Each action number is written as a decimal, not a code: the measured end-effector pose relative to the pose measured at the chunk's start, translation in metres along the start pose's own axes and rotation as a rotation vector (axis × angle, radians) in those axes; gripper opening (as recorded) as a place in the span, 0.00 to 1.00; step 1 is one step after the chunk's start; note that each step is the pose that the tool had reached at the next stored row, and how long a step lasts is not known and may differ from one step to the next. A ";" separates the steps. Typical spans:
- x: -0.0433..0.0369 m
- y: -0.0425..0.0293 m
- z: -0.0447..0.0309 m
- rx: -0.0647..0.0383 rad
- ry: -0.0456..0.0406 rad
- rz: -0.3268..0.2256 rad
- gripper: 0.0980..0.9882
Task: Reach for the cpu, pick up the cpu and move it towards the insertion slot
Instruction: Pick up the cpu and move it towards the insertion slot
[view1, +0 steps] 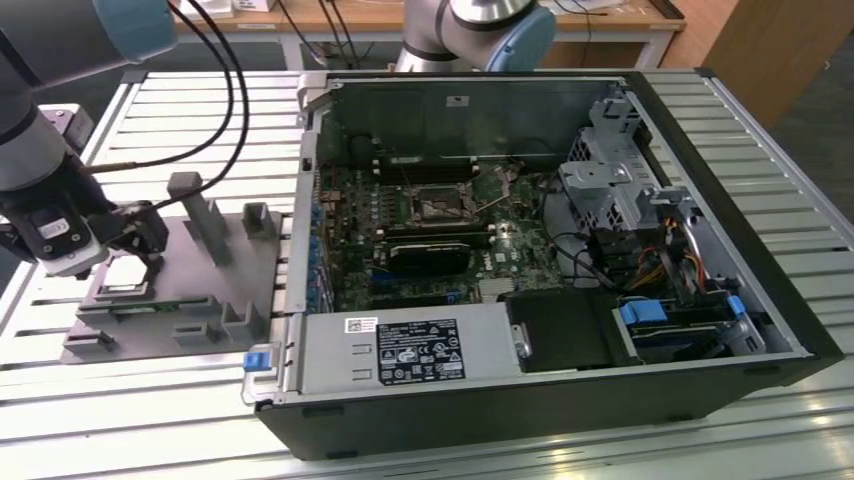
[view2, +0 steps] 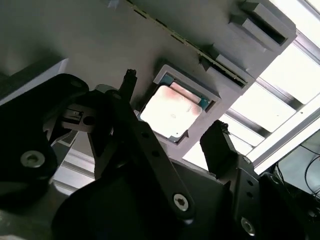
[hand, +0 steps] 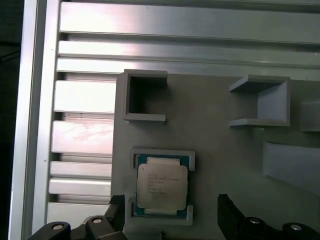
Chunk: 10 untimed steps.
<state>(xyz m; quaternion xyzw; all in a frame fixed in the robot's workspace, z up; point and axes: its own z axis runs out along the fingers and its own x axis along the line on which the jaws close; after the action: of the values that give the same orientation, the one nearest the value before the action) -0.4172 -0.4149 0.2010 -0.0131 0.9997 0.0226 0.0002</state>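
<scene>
Operator: Where is the cpu (hand: 161, 187)?

Spotter: It lies flat in a square pocket of the grey fixture (hand: 220, 150) on the slatted bench (hand: 82, 135), well apart from the insertion slot (view1: 438, 203) inside the computer case (view1: 534, 410). Your gripper (hand: 170, 205) hangs over it, fingers (hand: 227, 212) spread wide on either side, holding nothing.

Operator: How will it handle?

Spotter: Light, stiff and thin, and likely fragile underneath. Take it by two opposite edges; the pocket's rim seems to leave little room.

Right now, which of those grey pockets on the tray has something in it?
The shallow square frame nearest the claw: the cpu lies flat in it. The two open-sided boxes farther off stand empty.
</scene>
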 end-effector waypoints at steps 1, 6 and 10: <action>0.0000 0.0004 0.0017 0.000 0.0001 0.000 0.80; 0.0006 0.0025 0.0073 0.000 0.0001 -0.001 0.72; 0.0021 0.0042 0.0105 -0.001 0.0000 -0.001 0.72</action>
<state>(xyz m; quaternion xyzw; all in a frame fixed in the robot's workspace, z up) -0.4195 -0.4103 0.1907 -0.0135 0.9996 0.0233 0.0002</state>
